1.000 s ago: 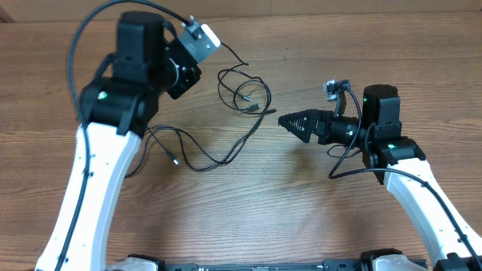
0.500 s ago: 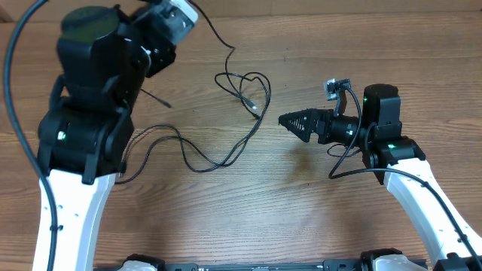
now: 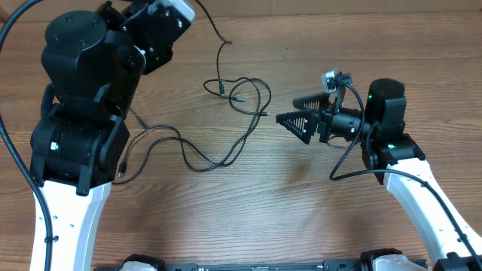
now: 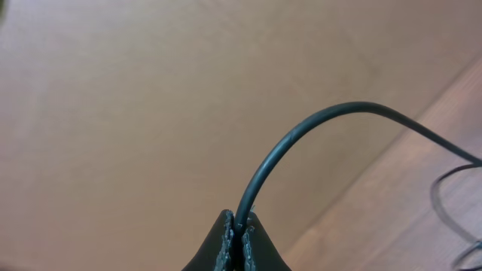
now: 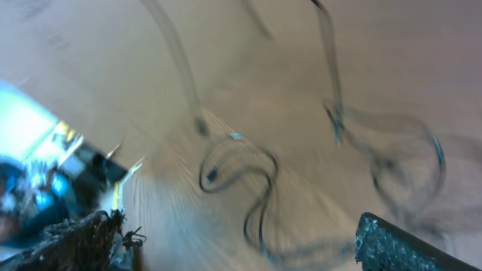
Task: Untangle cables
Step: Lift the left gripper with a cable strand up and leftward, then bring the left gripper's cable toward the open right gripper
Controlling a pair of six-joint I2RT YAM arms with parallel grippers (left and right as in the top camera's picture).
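Note:
Thin black cables lie tangled on the wooden table: a knot of loops [image 3: 242,90] in the middle and a longer wavy run [image 3: 197,156] toward the left. One cable [image 3: 223,44] rises from the knot to the top left. My left gripper [image 4: 239,229] is shut on that cable [image 4: 301,124] and holds it high above the table. My right gripper [image 3: 287,110] is open and empty, just right of the knot and pointing at it. In the right wrist view its fingers [image 5: 399,247] stand wide apart, with blurred cable loops [image 5: 252,192] between them.
My raised left arm [image 3: 83,113] covers the table's left side and hides part of the cables there. Small plug ends lie at the knot [image 3: 215,88] and beside it [image 3: 265,113]. The thicker black arm wire [image 3: 348,162] hangs by my right arm.
My left gripper rose and drew its cable up and left, dragging the knot a little left. My right gripper stayed open and is moving; its wrist view is blurred.

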